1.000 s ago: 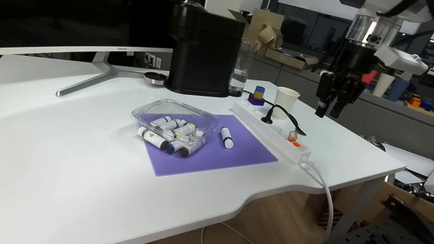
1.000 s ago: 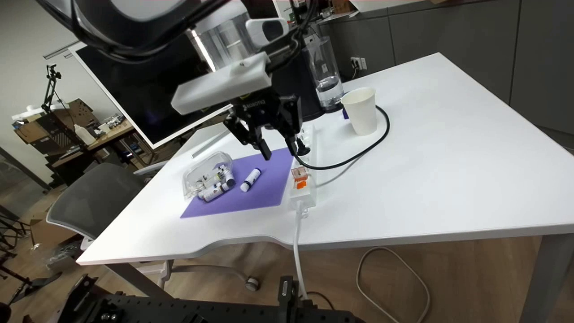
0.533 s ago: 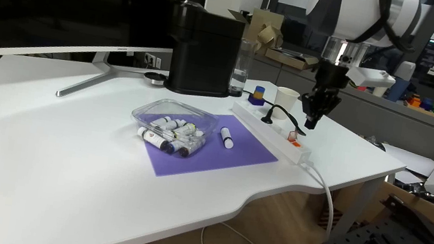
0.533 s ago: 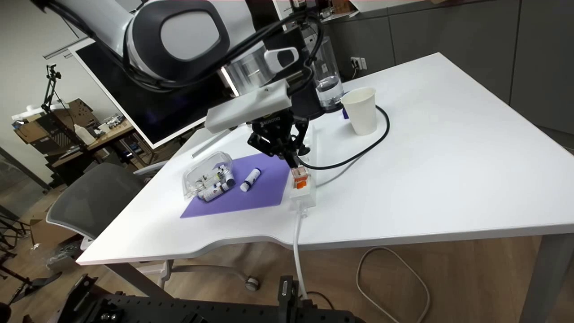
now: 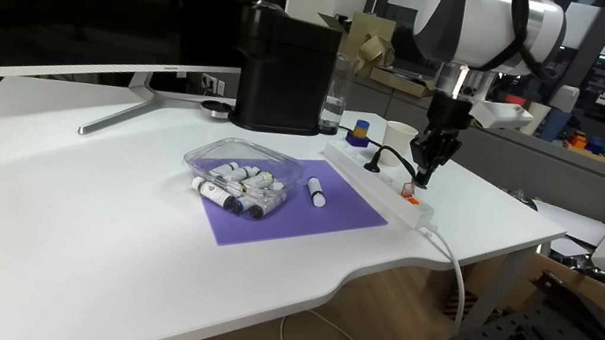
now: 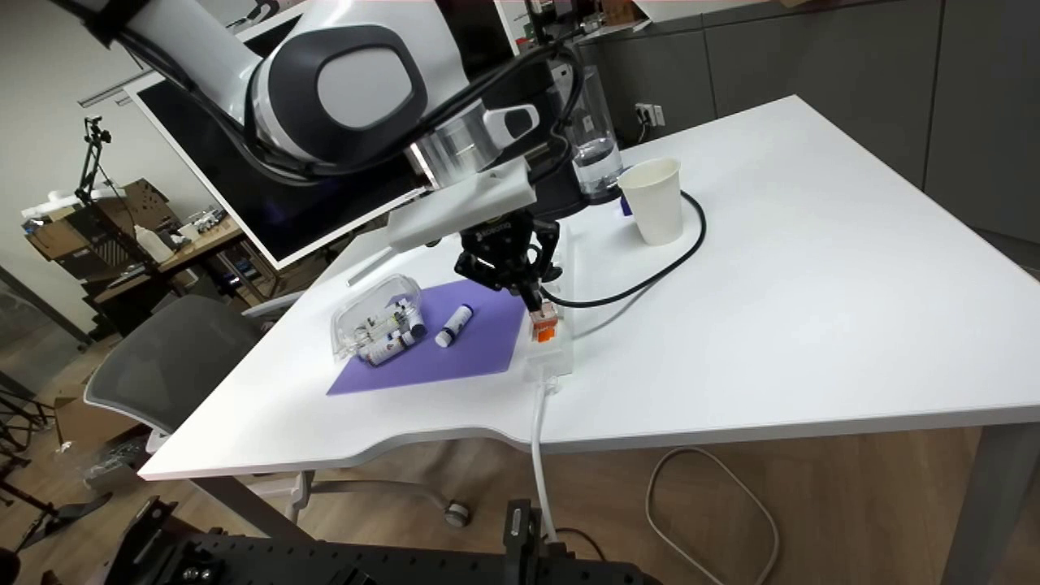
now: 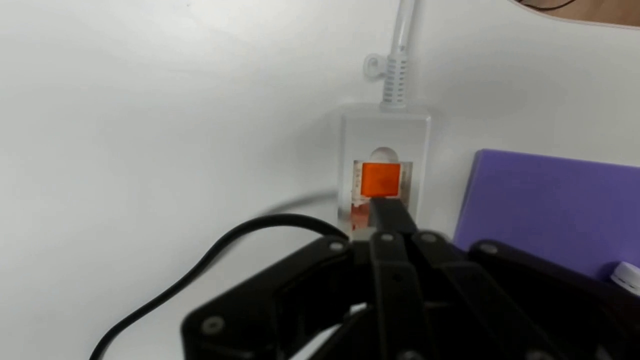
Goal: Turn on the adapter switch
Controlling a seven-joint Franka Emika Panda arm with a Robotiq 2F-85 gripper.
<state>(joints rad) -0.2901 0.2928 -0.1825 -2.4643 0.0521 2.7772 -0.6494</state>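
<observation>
The adapter, a long white power strip [image 5: 369, 185], lies along the purple mat's side in both exterior views. At its cable end sits the switch [image 7: 381, 180], a small orange-red rocker, also visible as the orange switch [image 6: 545, 334] in an exterior view. A clear reddish flap [image 6: 543, 313] stands beside it. My gripper [image 7: 387, 202] is shut with nothing between its fingers and points down at the strip. In the wrist view its fingertips overlap the flap, just short of the switch's edge. Whether they touch the flap or the strip I cannot tell.
A black plug [image 5: 372, 165] with a looping black cable [image 6: 695, 244] sits in the strip, near a paper cup [image 6: 654, 203]. On the purple mat [image 5: 293, 229] are a clear tub [image 5: 202, 158] of small tubes and one loose tube [image 5: 316, 192]. A coffee machine [image 5: 287, 72] stands behind.
My gripper has gone from open to shut. It has come down toward the strip's switch end, its fingertips now at the flap. The objects on the table have not moved.
</observation>
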